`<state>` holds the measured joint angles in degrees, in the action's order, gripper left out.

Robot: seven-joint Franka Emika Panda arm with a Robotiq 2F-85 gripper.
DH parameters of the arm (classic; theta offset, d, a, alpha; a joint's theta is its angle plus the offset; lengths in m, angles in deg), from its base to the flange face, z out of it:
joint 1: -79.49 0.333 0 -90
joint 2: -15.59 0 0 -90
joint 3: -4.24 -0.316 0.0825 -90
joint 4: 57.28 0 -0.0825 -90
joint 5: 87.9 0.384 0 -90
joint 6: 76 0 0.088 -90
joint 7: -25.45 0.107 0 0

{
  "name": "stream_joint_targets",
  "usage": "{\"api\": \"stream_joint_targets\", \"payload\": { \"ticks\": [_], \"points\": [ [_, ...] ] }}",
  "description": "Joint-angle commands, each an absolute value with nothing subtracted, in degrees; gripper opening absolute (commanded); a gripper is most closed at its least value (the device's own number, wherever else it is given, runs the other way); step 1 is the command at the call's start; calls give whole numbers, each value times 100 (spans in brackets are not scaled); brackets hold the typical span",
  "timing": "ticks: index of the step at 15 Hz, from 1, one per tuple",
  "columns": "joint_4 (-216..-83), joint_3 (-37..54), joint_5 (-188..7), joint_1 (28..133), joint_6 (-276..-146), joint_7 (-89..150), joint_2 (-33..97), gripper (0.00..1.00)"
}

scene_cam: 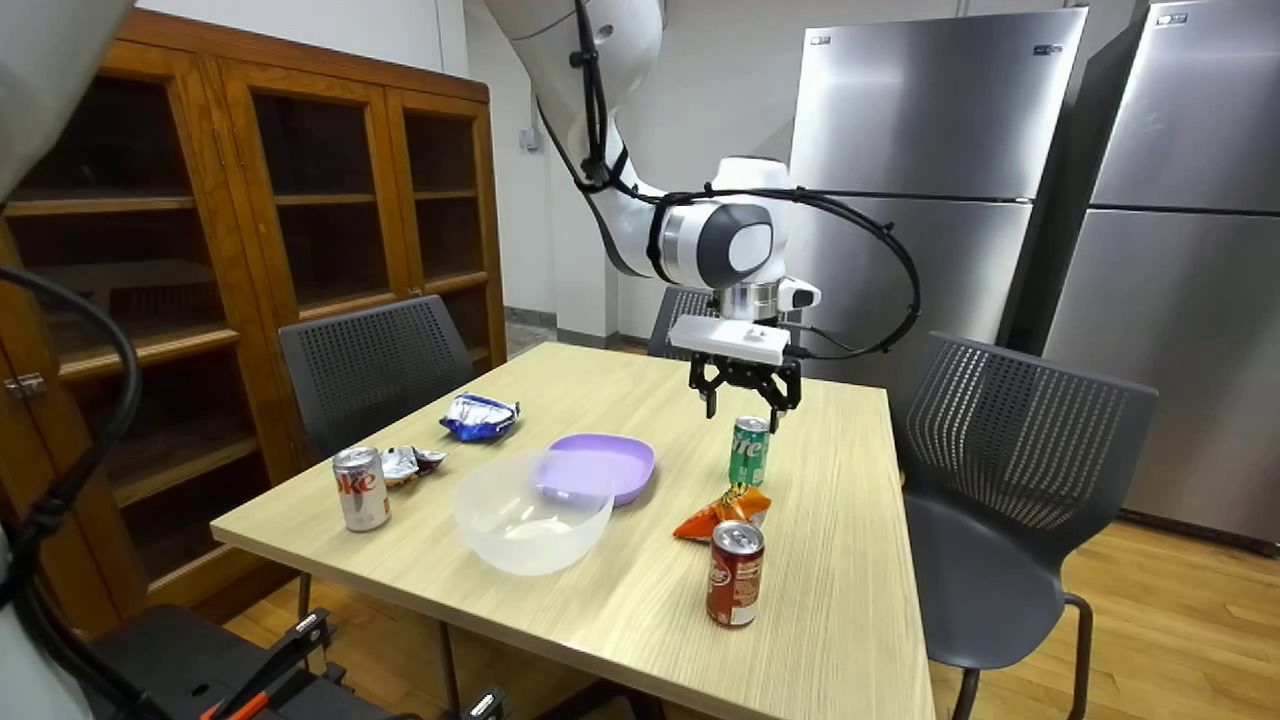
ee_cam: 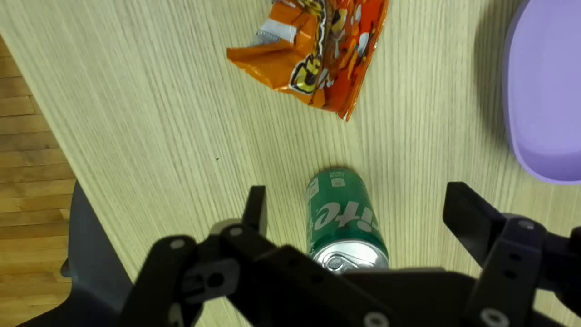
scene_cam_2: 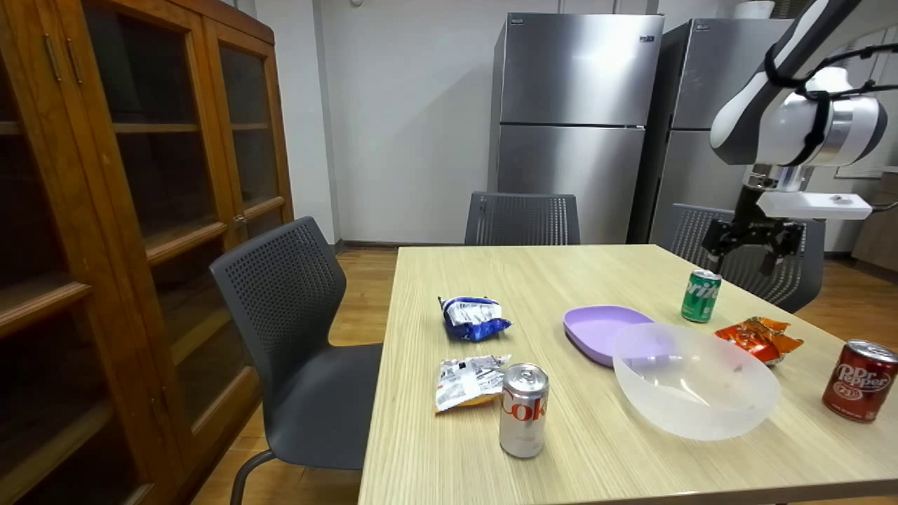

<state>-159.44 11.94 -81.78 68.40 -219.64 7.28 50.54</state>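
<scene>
Gripper [ee_cam: 356, 200] (jaws apart) hangs near one green can [ee_cam: 342, 209]; elsewhere, two more cans [scene_cam: 361, 490] [scene_cam: 735, 575] and three snack bags [scene_cam_2: 475, 321] [scene_cam_2: 468, 382] [scene_cam_2: 759, 340].

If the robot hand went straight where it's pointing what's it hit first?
Probably the green can: the open hand points down near it. Depth is unclear, so it may instead reach the table just beside the can.
</scene>
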Motion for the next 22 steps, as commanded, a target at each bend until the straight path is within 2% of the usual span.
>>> {"api": "stream_joint_targets", "payload": {
  "ticks": [1, 13, 14, 15, 19, 20, 22],
  "points": [
    [-15106, 998, -8334, 6640, -21748, 877, 5595, 100],
    [-13188, 887, -8476, 6598, -20996, 830, 6870, 100],
    [-13089, 883, -8503, 6601, -20936, 821, 6938, 75],
    [-12995, 884, -8537, 6606, -20885, 813, 7000, 74],
    [-12745, 872, -8602, 6620, -20680, 801, 7133, 42],
    [-12731, 869, -8611, 6624, -20653, 793, 7127, 38],
    [-12834, 856, -8634, 6642, -20661, 779, 7038, 38]
  ]
}}
